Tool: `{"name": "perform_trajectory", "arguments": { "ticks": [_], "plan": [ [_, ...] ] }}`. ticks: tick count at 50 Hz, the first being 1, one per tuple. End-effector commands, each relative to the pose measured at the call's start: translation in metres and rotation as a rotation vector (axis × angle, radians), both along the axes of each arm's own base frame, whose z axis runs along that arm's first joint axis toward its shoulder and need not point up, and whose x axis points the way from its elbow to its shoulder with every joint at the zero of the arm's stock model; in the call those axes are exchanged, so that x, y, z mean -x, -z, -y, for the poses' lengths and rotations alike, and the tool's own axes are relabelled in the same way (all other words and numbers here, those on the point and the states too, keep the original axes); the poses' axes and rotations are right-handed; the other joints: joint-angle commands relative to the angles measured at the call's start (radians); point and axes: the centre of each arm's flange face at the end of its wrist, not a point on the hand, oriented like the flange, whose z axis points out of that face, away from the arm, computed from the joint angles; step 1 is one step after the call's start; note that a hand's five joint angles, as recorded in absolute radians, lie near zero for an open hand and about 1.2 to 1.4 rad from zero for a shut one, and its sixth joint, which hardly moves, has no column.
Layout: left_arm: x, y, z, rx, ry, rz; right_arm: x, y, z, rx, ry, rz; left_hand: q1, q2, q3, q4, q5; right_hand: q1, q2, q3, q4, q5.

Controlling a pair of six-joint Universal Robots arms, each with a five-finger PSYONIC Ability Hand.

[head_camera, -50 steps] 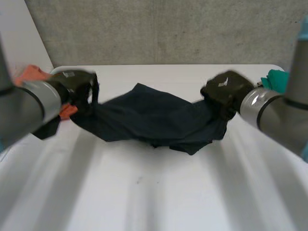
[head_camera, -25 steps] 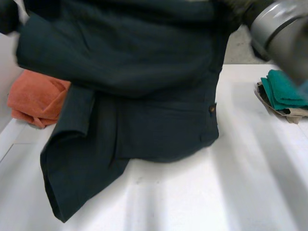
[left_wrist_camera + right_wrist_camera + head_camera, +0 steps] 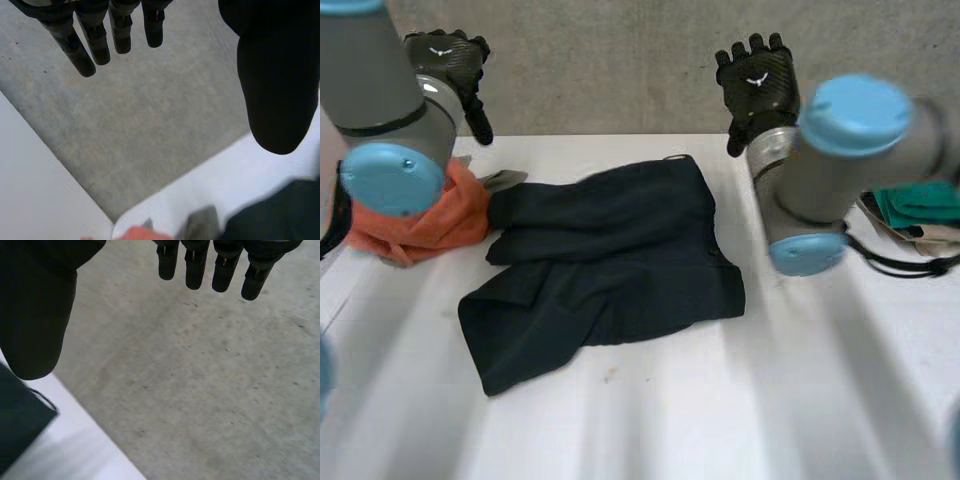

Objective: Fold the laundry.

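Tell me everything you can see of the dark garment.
The dark garment is navy woven-looking cloth, lying rumpled on the white table, loosely doubled over itself with a flap reaching toward the near left. Its far left end meets the orange cloth. Both the left hand and right hand are open above, off it.

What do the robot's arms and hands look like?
The arms are thick grey tubes with round light-blue caps at the joints. The left hand and right hand are black, each with a small white mark on its back.
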Motion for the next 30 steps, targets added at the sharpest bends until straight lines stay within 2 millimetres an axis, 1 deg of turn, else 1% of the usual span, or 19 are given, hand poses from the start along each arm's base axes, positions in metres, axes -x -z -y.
{"name": "perform_trajectory", "arguments": {
  "ticks": [1,2,3,4,6,7,10,11,13,14,17,18,19,20,22,24,25,26,30],
  "plan": [
    [-0.005,0.011,-0.092,-0.163,0.147,0.190,0.047,-0.031,-0.058,-0.132,-0.262,-0.107,0.292,0.274,0.271,0.279,0.255,0.197,0.210,0.210,0.209,0.202],
    [-0.007,0.015,-0.101,-0.183,0.162,0.197,0.051,-0.027,-0.062,-0.158,-0.283,-0.117,0.336,0.318,0.315,0.323,0.299,0.256,0.269,0.268,0.268,0.261],
    [-0.009,0.021,-0.119,-0.220,0.195,0.204,0.059,-0.018,-0.071,-0.225,-0.313,-0.139,0.447,0.429,0.426,0.434,0.410,0.309,0.322,0.321,0.321,0.314],
    [-0.010,0.025,-0.128,-0.240,0.211,0.205,0.062,-0.015,-0.076,-0.254,-0.321,-0.146,0.509,0.491,0.488,0.496,0.472,0.332,0.345,0.345,0.345,0.338],
    [-0.014,0.031,-0.144,-0.275,0.234,0.206,0.070,-0.004,-0.083,-0.334,-0.329,-0.166,0.565,0.548,0.544,0.552,0.528,0.394,0.407,0.407,0.407,0.399],
    [-0.016,0.038,-0.160,-0.311,0.263,0.202,0.075,0.006,-0.092,-0.416,-0.342,-0.185,0.568,0.551,0.547,0.555,0.531,0.426,0.439,0.439,0.439,0.432],
    [-0.020,0.049,-0.178,-0.364,0.291,0.194,0.079,0.025,-0.104,-0.528,-0.360,-0.223,0.554,0.536,0.533,0.541,0.517,0.441,0.454,0.454,0.454,0.446],
    [-0.023,0.058,-0.185,-0.403,0.302,0.182,0.081,0.037,-0.112,-0.589,-0.376,-0.259,0.533,0.516,0.512,0.520,0.496,0.456,0.469,0.469,0.468,0.461],
    [-0.025,0.067,-0.191,-0.443,0.304,0.172,0.082,0.051,-0.119,-0.647,-0.393,-0.303,0.513,0.495,0.491,0.500,0.475,0.479,0.492,0.492,0.492,0.485],
    [-0.027,0.076,-0.194,-0.485,0.305,0.163,0.081,0.064,-0.125,-0.684,-0.415,-0.345,0.510,0.492,0.489,0.497,0.473,0.485,0.498,0.498,0.498,0.491],
    [-0.028,0.093,-0.197,-0.552,0.299,0.154,0.078,0.081,-0.129,-0.707,-0.436,-0.387,0.478,0.460,0.456,0.465,0.440,0.503,0.516,0.516,0.515,0.508],
    [-0.029,0.106,-0.195,-0.589,0.289,0.155,0.075,0.090,-0.128,-0.713,-0.443,-0.393,0.457,0.439,0.436,0.444,0.420,0.503,0.516,0.516,0.515,0.508],
    [-0.028,0.112,-0.193,-0.604,0.283,0.157,0.073,0.094,-0.127,-0.711,-0.445,-0.394,0.454,0.436,0.433,0.441,0.417,0.500,0.513,0.513,0.513,0.505],
    [-0.029,0.123,-0.187,-0.626,0.265,0.158,0.069,0.103,-0.125,-0.705,-0.450,-0.385,0.448,0.430,0.427,0.435,0.411,0.480,0.493,0.492,0.492,0.485],
    [-0.030,0.136,-0.177,-0.644,0.232,0.164,0.062,0.112,-0.117,-0.672,-0.448,-0.357,0.402,0.384,0.380,0.389,0.364,0.450,0.463,0.463,0.463,0.456],
    [-0.031,0.143,-0.171,-0.646,0.211,0.166,0.057,0.117,-0.112,-0.650,-0.445,-0.341,0.348,0.331,0.327,0.336,0.311,0.421,0.434,0.434,0.433,0.426],
    [-0.032,0.146,-0.167,-0.645,0.200,0.169,0.052,0.121,-0.108,-0.625,-0.433,-0.327,0.331,0.313,0.310,0.318,0.294,0.360,0.373,0.372,0.372,0.365],
    [-0.032,0.151,-0.160,-0.634,0.181,0.169,0.050,0.122,-0.106,-0.612,-0.426,-0.318,0.316,0.298,0.295,0.303,0.279,0.345,0.357,0.357,0.357,0.350],
    [-0.031,0.163,-0.148,-0.625,0.151,0.176,0.042,0.129,-0.095,-0.542,-0.390,-0.285,0.307,0.289,0.286,0.294,0.270,0.333,0.346,0.345,0.345,0.338]
  ]
}}
